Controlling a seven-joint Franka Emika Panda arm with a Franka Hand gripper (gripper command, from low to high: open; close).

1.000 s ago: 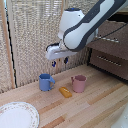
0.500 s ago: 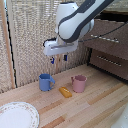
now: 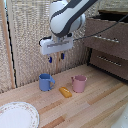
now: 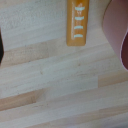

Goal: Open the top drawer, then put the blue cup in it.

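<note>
Hovering above the pale wooden tabletop (image 3: pixel 95 107), the white Franka arm's gripper (image 3: pixel 56 58) hangs with its two blue-tipped fingers (image 3: pixel 49 59) pointing down and a plain gap between them, released and grasping nothing.

The wide, dark brown wooden top drawer (image 3: pixel 107 35) of the dresser, with its long horizontal silver bar handle (image 3: pixel 106 30), lies at about three o'clock from the jaws in the exterior view, slightly higher and well apart. Its front juts out past the like lower drawer (image 3: pixel 110 62) beneath, so it appears open. The handle's long axis runs sideways across the drawer front, dropping gently toward the exterior view's right; by my reading, the coming move calls for a sideways reach with the fingers turned to straddle that bar from above and below.

The small matte blue mug (image 3: pixel 46 82) stands upright on the table at about six o'clock from the gripper, slightly toward seven, clear of the fingers, its side handle facing the exterior view's right. A pink mug (image 3: pixel 79 83) stands near it at about four o'clock from the jaws, and a small orange oblong object (image 3: pixel 65 92) lies between the two mugs, just in front. A white patterned plate (image 3: pixel 17 116) rests at the near corner, toward seven o'clock.

From the wrist, only bare boards, the orange object and the pink mug's blurred edge show.
</note>
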